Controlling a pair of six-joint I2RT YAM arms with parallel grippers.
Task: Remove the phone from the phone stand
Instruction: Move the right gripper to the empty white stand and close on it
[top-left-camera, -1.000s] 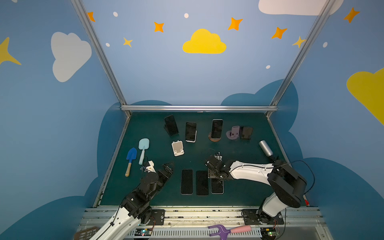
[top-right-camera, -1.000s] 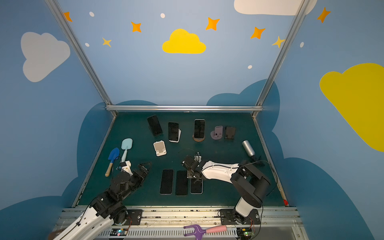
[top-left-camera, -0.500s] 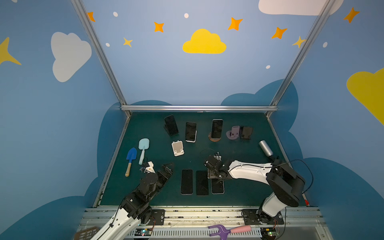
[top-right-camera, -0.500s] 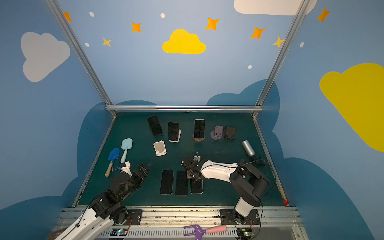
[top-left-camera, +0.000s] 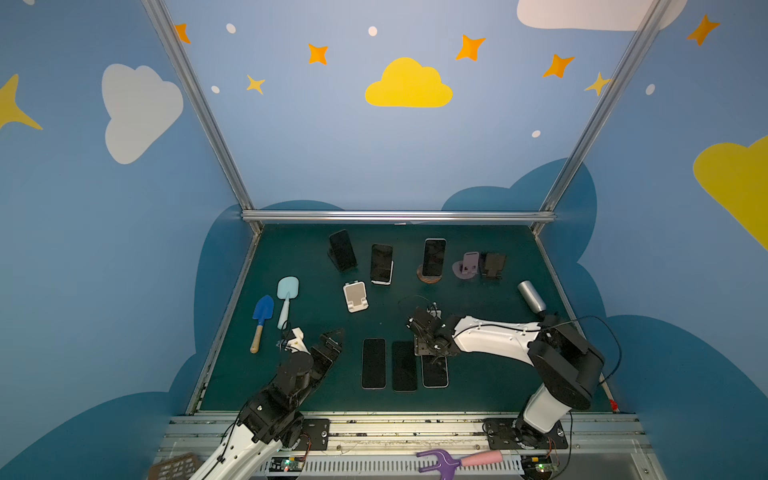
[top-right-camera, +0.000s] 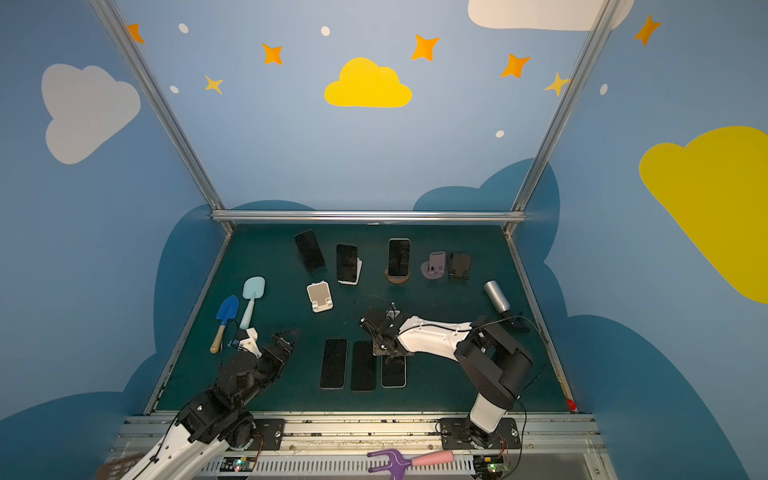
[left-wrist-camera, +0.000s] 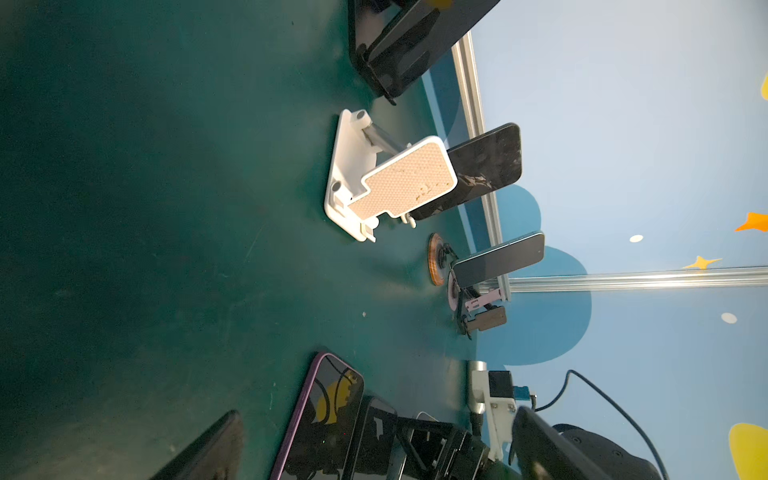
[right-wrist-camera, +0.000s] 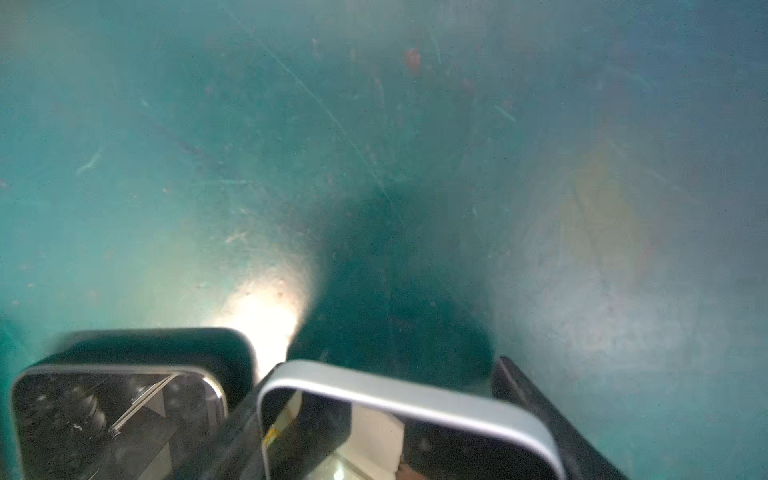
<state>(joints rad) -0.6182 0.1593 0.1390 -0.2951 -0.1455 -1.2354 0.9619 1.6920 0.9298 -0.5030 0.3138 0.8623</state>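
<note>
Three phones lie flat side by side near the front of the green mat (top-left-camera: 490, 382). The rightmost, a silver-edged phone (top-left-camera: 435, 372) (right-wrist-camera: 395, 399), has my right gripper (top-left-camera: 428, 352) (top-right-camera: 388, 351) over its far end, open. One dark finger (right-wrist-camera: 536, 409) stands beside the phone's edge with a sliver of mat between. At the back, a black phone (top-left-camera: 342, 248) leans on a black stand, another phone (top-left-camera: 381, 262) on a white stand, and a third phone (top-left-camera: 434, 257) on a round wooden stand (top-left-camera: 429, 277). My left gripper (top-left-camera: 332, 341) hovers open at the front left, holding nothing.
An empty white stand (top-left-camera: 355, 296) (left-wrist-camera: 395, 183) sits mid-mat. Empty pink stand (top-left-camera: 469, 264) and black stand (top-left-camera: 493, 264) are at the back right. A silver cylinder (top-left-camera: 531, 296) lies at the right. Blue trowel (top-left-camera: 262, 318) and pale blue spatula (top-left-camera: 286, 297) lie at the left.
The right jaws have widened around the flat silver-edged phone, and that gripper has drifted slightly toward the back. The left arm has moved slightly toward the front left.
</note>
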